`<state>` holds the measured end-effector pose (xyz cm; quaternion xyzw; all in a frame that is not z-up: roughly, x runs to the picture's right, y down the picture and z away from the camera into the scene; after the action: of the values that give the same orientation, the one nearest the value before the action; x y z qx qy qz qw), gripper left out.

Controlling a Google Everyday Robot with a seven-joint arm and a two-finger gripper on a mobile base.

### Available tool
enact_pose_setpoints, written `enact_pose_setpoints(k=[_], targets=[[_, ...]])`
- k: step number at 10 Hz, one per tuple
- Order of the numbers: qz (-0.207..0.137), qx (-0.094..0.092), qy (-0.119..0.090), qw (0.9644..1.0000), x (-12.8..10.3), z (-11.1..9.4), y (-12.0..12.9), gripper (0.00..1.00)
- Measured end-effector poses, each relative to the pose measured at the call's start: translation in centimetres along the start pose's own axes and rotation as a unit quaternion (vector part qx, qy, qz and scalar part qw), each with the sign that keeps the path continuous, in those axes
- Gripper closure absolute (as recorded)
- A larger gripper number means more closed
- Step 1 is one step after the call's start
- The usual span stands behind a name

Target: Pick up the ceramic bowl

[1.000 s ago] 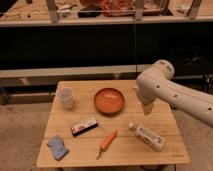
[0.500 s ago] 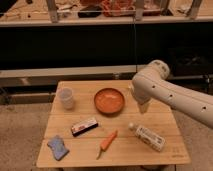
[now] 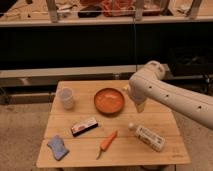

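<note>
The ceramic bowl (image 3: 109, 100) is wide, shallow and orange-red inside with a darker rim. It sits upright on the wooden table (image 3: 65, 120), towards the back middle. My white arm reaches in from the right. My gripper (image 3: 140, 105) hangs down at the arm's end, just right of the bowl's rim and well above the tabletop. It holds nothing that I can see.
A small translucent white cup (image 3: 66, 98) stands at the back left. A dark bar with a white label (image 3: 84, 126), a blue sponge (image 3: 57, 146), a carrot (image 3: 107, 142) and a white bottle lying flat (image 3: 148, 137) lie across the front. A dark shelf unit (image 3: 100, 45) stands behind.
My arm has moved left, bringing the gripper closer to the bowl's right rim. The things on the table have not moved.
</note>
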<state>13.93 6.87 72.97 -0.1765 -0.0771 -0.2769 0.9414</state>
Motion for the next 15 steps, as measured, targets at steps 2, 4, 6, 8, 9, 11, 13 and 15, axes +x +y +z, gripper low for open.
enact_pose_setpoints(k=[2,4,6,8,9,11,13,15], targets=[[-0.017,0.002,-0.005,0.9998,-0.4,0.5,-0.3,0.2],[-0.038,0.005,-0.011,0.9992,-1.0,1.4,-0.8,0.2],[-0.053,0.005,-0.015,0.9985,-1.1,1.8,-1.0,0.2],[-0.071,0.008,-0.024,0.9971,-1.3,2.6,-1.2,0.2],[-0.079,0.009,-0.027,0.9964,-1.4,3.0,-1.4,0.2],[-0.094,0.011,-0.034,0.9949,-1.7,3.6,-1.7,0.2],[-0.109,0.017,-0.043,0.993,-1.7,4.6,-1.8,0.2],[-0.124,0.021,-0.05,0.9908,-2.0,5.3,-2.1,0.2]])
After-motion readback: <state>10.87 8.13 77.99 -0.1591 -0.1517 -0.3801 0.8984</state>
